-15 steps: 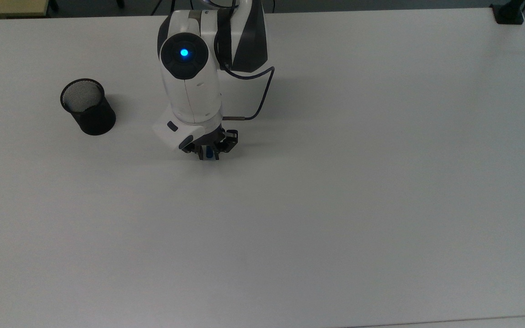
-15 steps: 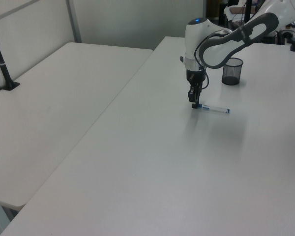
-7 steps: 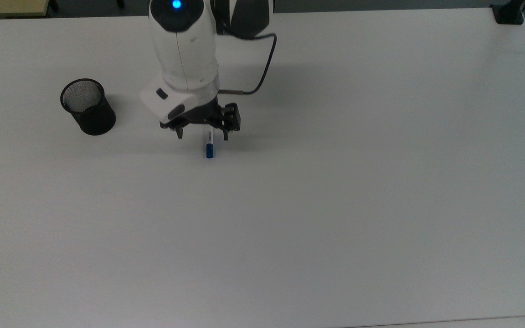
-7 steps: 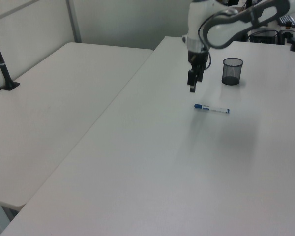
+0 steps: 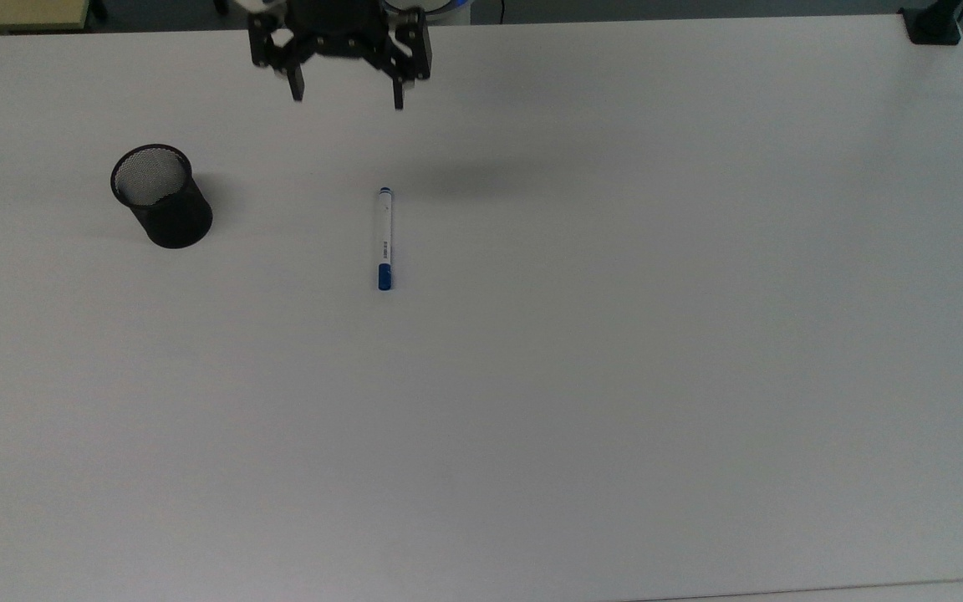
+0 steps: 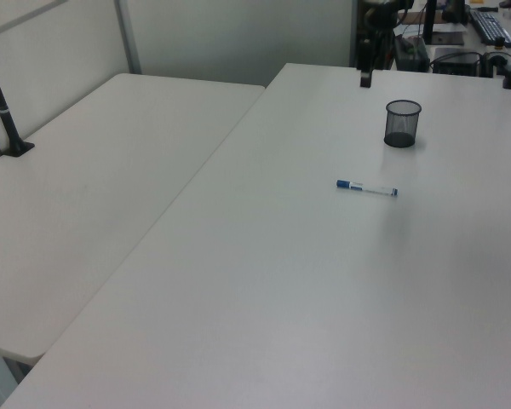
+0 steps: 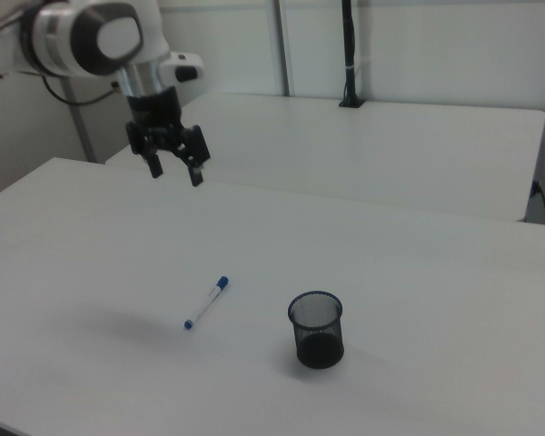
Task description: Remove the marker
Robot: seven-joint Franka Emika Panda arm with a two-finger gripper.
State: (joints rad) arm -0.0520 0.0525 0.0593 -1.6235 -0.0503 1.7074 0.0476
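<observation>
The marker (image 5: pixel 384 238) lies flat on the white bench (image 5: pixel 615 376), apart from everything. In the top view its blue cap points to 6 o'clock and its small blue end to 12 o'clock. The black mesh cup (image 5: pixel 161 196) stands upright at the marker's 9 o'clock, well apart from it. The hand (image 5: pixel 348 94) hangs above the bench at the marker's 12 o'clock, well clear of it, with its two fingers (image 5: pixel 399 90) spread wide and nothing between them.
</observation>
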